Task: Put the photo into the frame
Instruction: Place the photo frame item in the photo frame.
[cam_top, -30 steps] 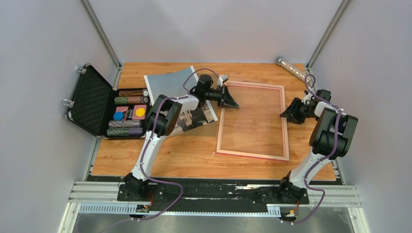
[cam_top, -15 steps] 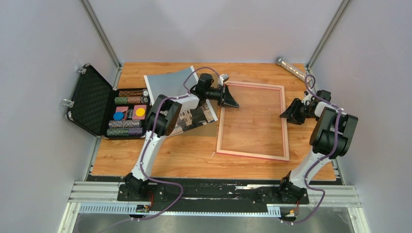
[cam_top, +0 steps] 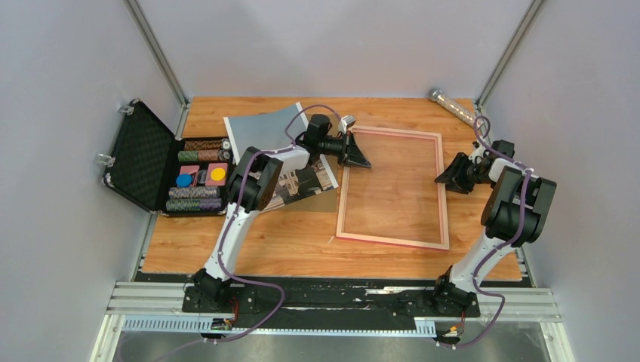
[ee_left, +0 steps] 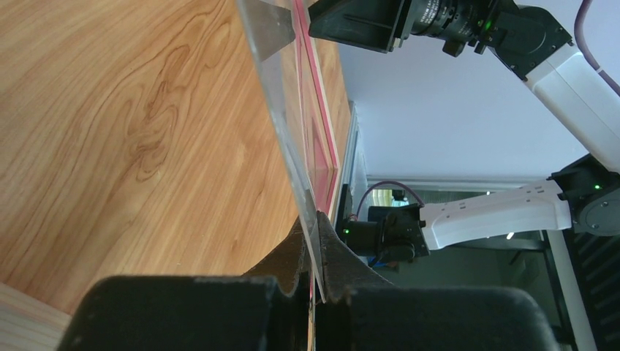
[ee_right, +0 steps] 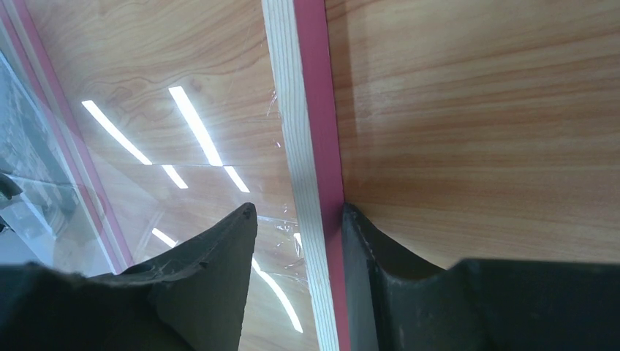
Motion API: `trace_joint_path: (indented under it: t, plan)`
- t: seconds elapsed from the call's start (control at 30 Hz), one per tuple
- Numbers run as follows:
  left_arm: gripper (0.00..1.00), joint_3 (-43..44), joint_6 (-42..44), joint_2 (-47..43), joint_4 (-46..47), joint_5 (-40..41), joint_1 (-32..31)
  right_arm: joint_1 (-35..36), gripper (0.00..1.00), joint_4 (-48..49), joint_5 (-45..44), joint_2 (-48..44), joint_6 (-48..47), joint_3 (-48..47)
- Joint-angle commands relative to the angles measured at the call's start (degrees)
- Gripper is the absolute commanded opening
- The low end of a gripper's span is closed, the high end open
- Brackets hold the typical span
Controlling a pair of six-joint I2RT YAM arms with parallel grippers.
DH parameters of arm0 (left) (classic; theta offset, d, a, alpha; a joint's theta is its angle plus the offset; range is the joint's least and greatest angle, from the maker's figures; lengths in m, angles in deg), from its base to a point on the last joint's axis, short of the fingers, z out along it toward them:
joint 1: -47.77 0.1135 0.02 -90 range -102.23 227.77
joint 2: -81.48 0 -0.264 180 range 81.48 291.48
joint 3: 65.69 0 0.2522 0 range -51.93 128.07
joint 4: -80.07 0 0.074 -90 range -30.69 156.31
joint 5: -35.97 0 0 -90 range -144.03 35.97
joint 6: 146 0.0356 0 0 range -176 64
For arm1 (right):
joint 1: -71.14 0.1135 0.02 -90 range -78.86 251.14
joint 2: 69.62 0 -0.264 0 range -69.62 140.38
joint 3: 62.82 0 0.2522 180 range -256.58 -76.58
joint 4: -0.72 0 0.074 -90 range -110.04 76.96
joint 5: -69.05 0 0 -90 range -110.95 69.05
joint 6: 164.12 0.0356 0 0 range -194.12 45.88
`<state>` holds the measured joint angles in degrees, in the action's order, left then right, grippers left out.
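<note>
**Photo outside the frame, clear pane in the grip**

Grey walls stand around a bench [cam_top: 249, 234] of orange-brown wood with a strong grain. On it the frame [cam_top: 442, 196] lies flat. It is a thin-railed rectangle, pink on its outer side and pale raw wood on the side that faces up.

The photo [cam_top: 260, 127] is not in it. This paper print lies on the bench just beside the frame's left rail, partly under the left arm [cam_top: 253, 181], with its pale sky part at the far end. So I judge the main step is not yet done: the photo must be brought into the opening, and the pane probably must be settled too.

The left jaws are shut tight on the edge of a clear pane [ee_left: 281, 110], a thin, stiff, transparent sheet. It reaches over the frame's opening, where it mirrors strips of light. The right jaws are apart and stand astride the right rail. One finger touches the pink side; the other keeps a little gap.
</note>
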<state>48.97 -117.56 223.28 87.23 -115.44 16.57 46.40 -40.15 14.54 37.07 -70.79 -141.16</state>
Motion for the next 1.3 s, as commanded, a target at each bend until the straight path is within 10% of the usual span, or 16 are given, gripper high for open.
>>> trace_joint_path:
  t: [0.0, 1.27]
  plan:
    - [0.00, 1.78, 0.65, 0.90, 0.85, -0.70, -1.15, 0.32, 0.45, 0.69, 3.53, 0.71, 0.09, -1.56]
    - [0.00, -1.63, 3.17, 0.98, -3.74, 2.74, -1.76, 0.35, 0.45, 0.70, 3.80, 0.44, 0.18, -1.25]
